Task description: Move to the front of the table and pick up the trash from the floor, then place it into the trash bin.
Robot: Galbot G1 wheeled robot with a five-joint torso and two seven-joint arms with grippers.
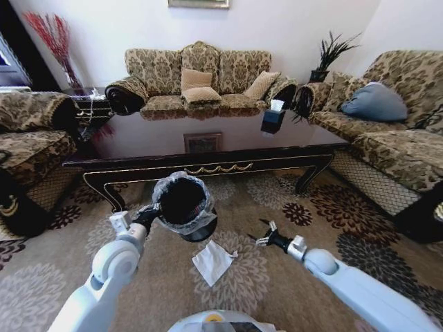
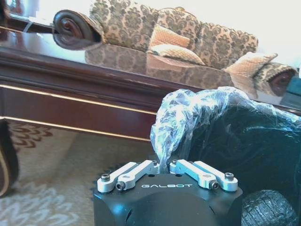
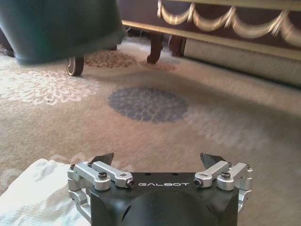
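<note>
Robot is parked in front of the table (image 1: pixel 208 142), so the drive step looks done; judged step in hand is the pick.

Left gripper (image 1: pixel 147 218) sits left of centre in the head view, clenched on the rim of the trash bin (image 1: pixel 184 202) and holding it up off the carpet (image 1: pixel 277 277), mouth tilted toward the camera. Left wrist view confirms: fingers closed together, pinching the crinkled clear liner (image 2: pixel 188 117) at the bin edge.

Right gripper (image 1: pixel 264 240) is at centre-right of the head view, low over the carpet, released: right wrist view shows both fingers spread wide with nothing between them.

The trash in sight is a flat white paper square (image 1: pixel 213 261), lower centre of the head view, on the carpet below the bin and just left of the right gripper. Apart, not touching. I can't make out a bottle or wrapper.

Next move, as I read it: the right gripper needs to shift left and down onto the paper. It lies flat, so it will likely need an edge pinch or a scrape. Bin is already held near for the drop.

View differences:
- Head view gives the layout: bin, paper, both arms, the tissue box (image 1: pixel 273 119) on the table.
- Right wrist view shows the open gap plus the paper corner (image 3: pixel 33 193) at lower left of its frame, and the bin's underside (image 3: pixel 56 28) at upper left.
- Left wrist view shows the grip on the liner, not the paper.
</note>
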